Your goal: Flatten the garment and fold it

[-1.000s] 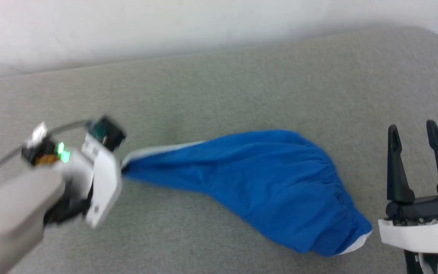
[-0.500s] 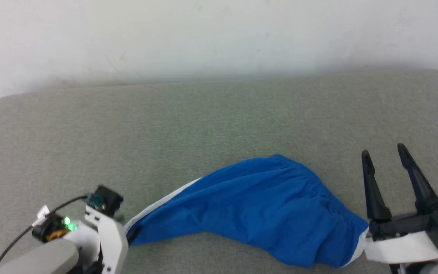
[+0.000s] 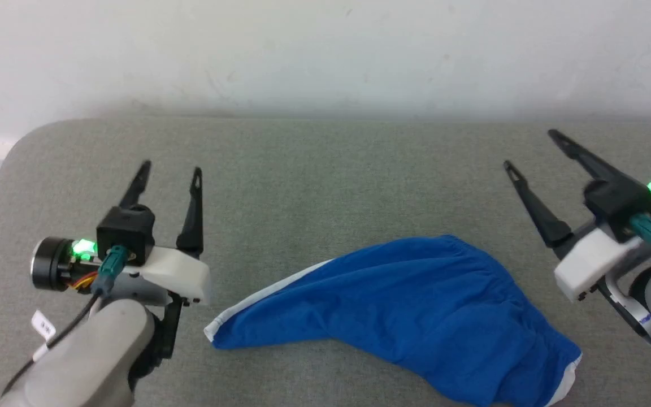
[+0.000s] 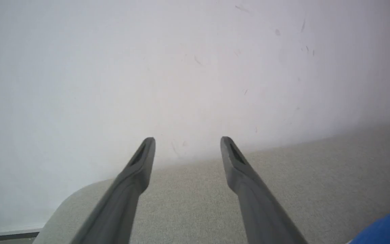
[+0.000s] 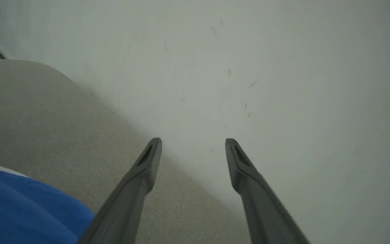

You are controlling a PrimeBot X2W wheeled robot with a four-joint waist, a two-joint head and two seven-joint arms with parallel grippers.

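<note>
Two pincers hover empty, fingers spread, above a grey worktop (image 3: 314,181). Blue shorts (image 3: 416,305) lie bunched and creased on its near middle, between them. The left pincer (image 3: 171,168) hangs left of the shorts' narrow, white-edged end; the right pincer (image 3: 529,148) sits off the wider end, neither touching fabric. White wall (image 3: 325,51) behind.

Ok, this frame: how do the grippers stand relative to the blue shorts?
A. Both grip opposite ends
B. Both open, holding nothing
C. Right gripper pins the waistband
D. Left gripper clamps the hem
B: the left gripper and right gripper each have their jaws spread with nothing between them, and sit on either side of the garment, which lies loose on the grey surface.
</note>
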